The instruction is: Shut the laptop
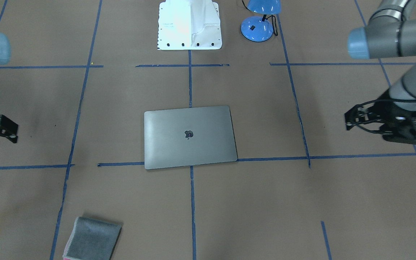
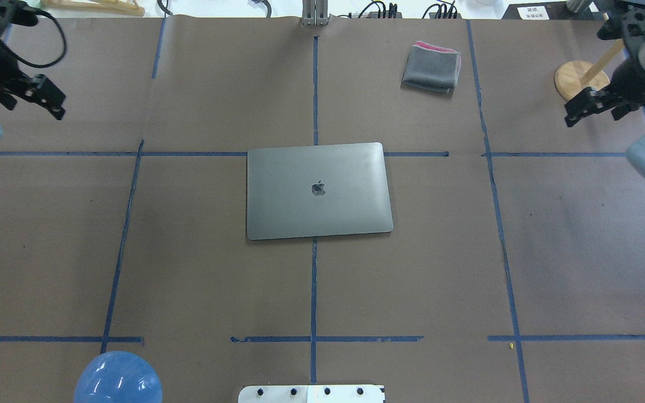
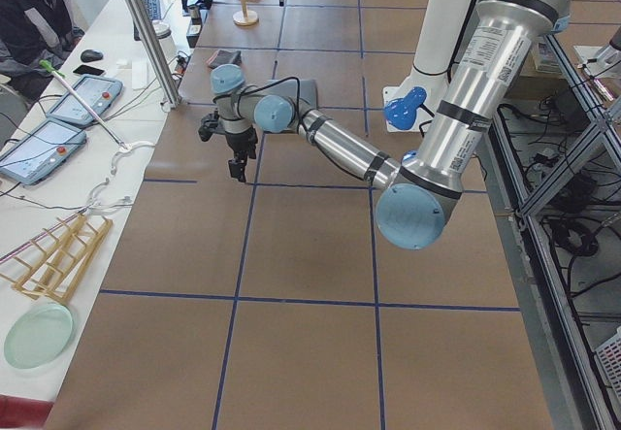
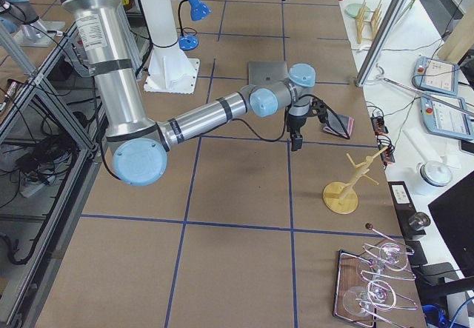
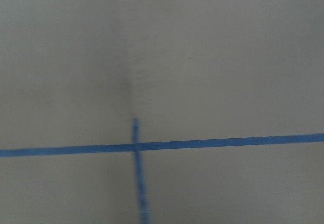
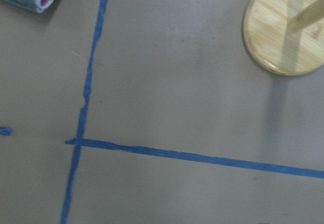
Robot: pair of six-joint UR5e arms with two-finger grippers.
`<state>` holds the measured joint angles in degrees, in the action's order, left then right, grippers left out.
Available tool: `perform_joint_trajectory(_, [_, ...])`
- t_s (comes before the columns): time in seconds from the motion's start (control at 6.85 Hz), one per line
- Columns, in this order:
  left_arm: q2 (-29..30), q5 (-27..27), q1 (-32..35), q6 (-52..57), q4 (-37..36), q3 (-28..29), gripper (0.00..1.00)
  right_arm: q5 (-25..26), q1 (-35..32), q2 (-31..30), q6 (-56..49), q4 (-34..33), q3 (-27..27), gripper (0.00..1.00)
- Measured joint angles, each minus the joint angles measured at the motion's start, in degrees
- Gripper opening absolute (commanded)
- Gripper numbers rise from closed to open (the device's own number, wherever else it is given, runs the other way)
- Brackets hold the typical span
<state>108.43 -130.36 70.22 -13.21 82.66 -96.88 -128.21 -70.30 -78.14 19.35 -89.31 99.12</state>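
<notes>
The space-grey laptop lies flat in the middle of the table with its lid down and the dark apple logo facing up; it also shows in the overhead view. My left gripper hovers far off to the laptop's left, above the table, and is open and empty; it also shows in the front view. My right gripper hovers far off to the laptop's right, also open and empty, and shows in the front view. Neither touches the laptop.
A small folded grey cloth with a pink edge lies at the far side. A wooden stand is under the right arm. A blue lamp and the white robot base sit at the near edge.
</notes>
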Motion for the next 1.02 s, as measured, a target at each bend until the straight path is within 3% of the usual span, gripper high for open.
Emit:
perform_joint_trajectory(0.15, [-3.99, -2.21, 5.78, 9.31, -0.35, 0.59, 1.00, -2.63, -5.44, -3.73, -7.96, -0.30, 0.34, 1.00])
perform_joint_trajectory(0.44, [-10.62, -3.73, 13.24, 17.46, -2.33, 0.64, 0.99, -4.94, -12.84, -10.54, -18.85, -0.62, 0.70, 1.00])
perform_joint_trajectory(1.02, [-19.88, -5.01, 15.39, 18.47, -3.04, 0.66, 1.00, -4.94, -15.26, -17.32, -20.89, -0.51, 0.25, 1.00])
